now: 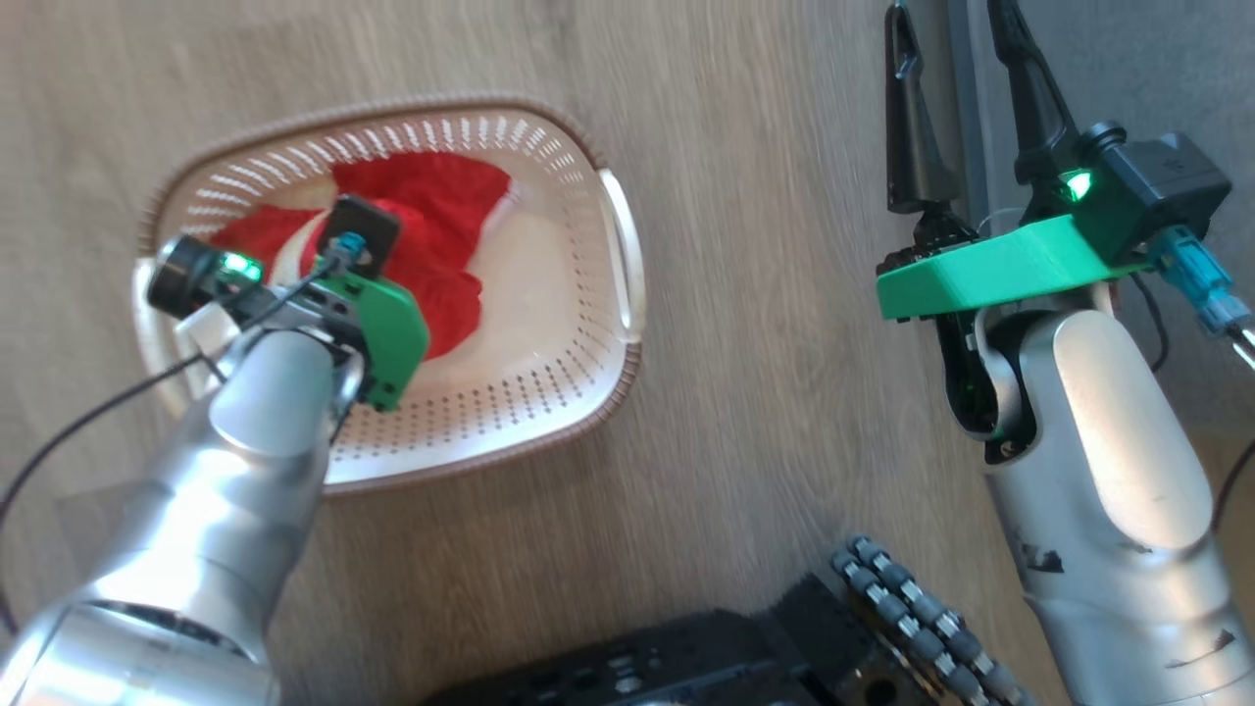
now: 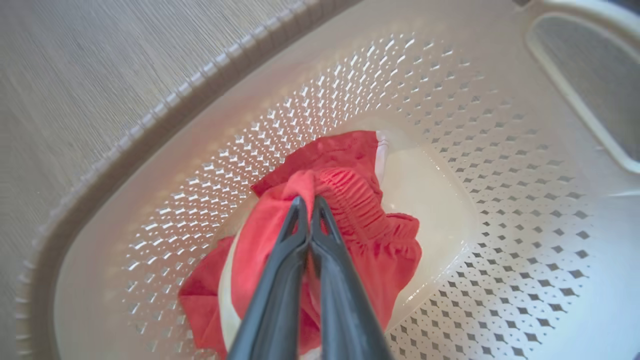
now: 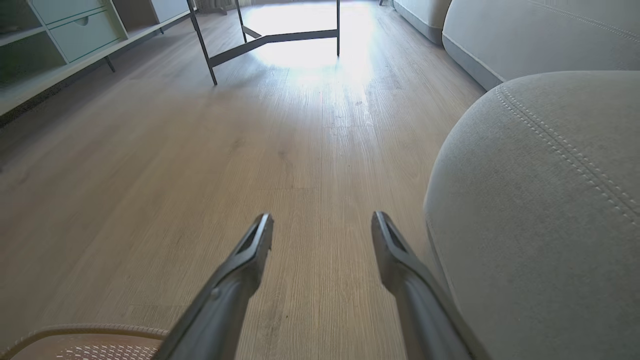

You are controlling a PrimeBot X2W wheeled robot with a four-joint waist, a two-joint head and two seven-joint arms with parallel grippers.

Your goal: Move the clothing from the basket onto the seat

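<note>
Red clothing (image 1: 436,235) with white panels lies bunched in the cream perforated basket (image 1: 549,392) on the wood floor. In the left wrist view my left gripper (image 2: 309,202) is shut, its tips pinching a fold of the clothing (image 2: 350,200) over the floor of the basket (image 2: 450,100). In the head view the wrist hides those fingers. My right gripper (image 1: 956,25) stands open at the upper right, holding nothing. The right wrist view shows the same gripper (image 3: 322,225) over bare floor, left of the grey seat (image 3: 540,210). The seat (image 1: 1128,59) also fills the head view's top right corner.
My dark wheeled base (image 1: 745,647) sits at the bottom middle. In the right wrist view a pale cabinet (image 3: 60,40) stands at the far left, a dark metal frame (image 3: 270,40) farther back, and another grey cushion (image 3: 540,35) beyond the seat. The basket's rim (image 3: 85,332) shows at the lower left.
</note>
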